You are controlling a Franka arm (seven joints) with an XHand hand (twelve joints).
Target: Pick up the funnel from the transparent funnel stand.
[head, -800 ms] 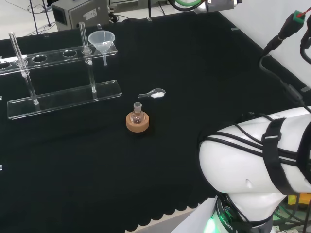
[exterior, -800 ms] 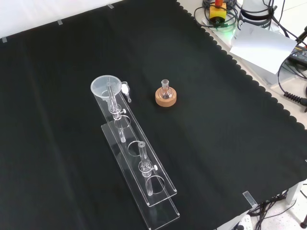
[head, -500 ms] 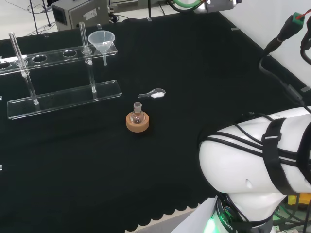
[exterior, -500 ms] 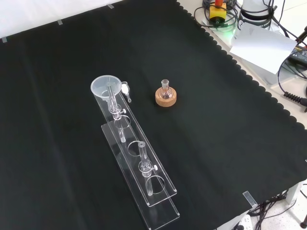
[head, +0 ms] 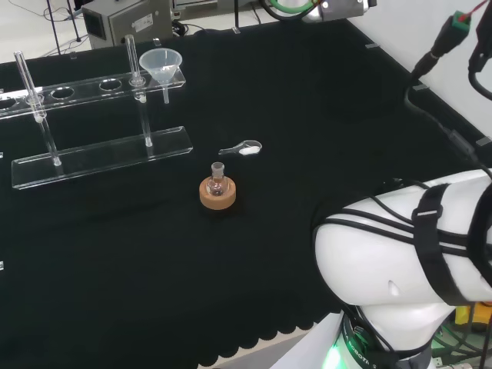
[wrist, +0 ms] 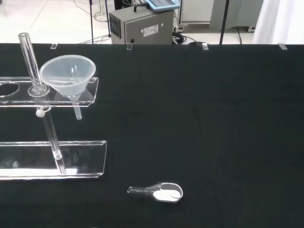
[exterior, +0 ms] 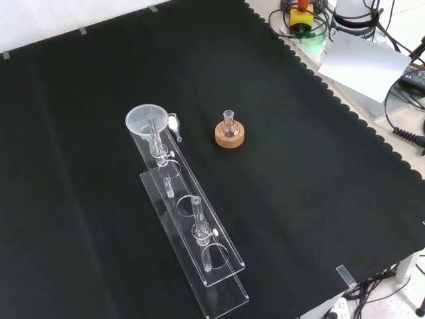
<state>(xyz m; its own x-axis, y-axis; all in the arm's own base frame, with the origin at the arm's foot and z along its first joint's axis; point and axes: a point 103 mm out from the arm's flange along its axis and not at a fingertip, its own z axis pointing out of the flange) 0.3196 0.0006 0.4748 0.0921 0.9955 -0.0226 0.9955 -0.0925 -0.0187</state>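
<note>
A clear funnel point(head: 161, 64) point(exterior: 143, 121) point(wrist: 68, 75) sits upright in the end hole of the transparent funnel stand point(head: 100, 157) point(exterior: 199, 256) point(wrist: 57, 164), its stem hanging below the upper shelf. In the head view the funnel is at the stand's right end, far back on the cloth. The front view has it at the stand's far end, left of the middle. Nothing touches the funnel.
A small round flask on a cork ring point(head: 217, 192) point(exterior: 230, 135) stands mid-cloth. A clear scoop with white powder point(head: 242, 148) point(exterior: 174, 124) point(wrist: 161, 192) lies between it and the stand. The arm's white links point(head: 407, 261) are at the right of the head view.
The cables and the arm's links at the right of the head view have shifted slightly. The funnel, stand, flask and scoop have not moved.
</note>
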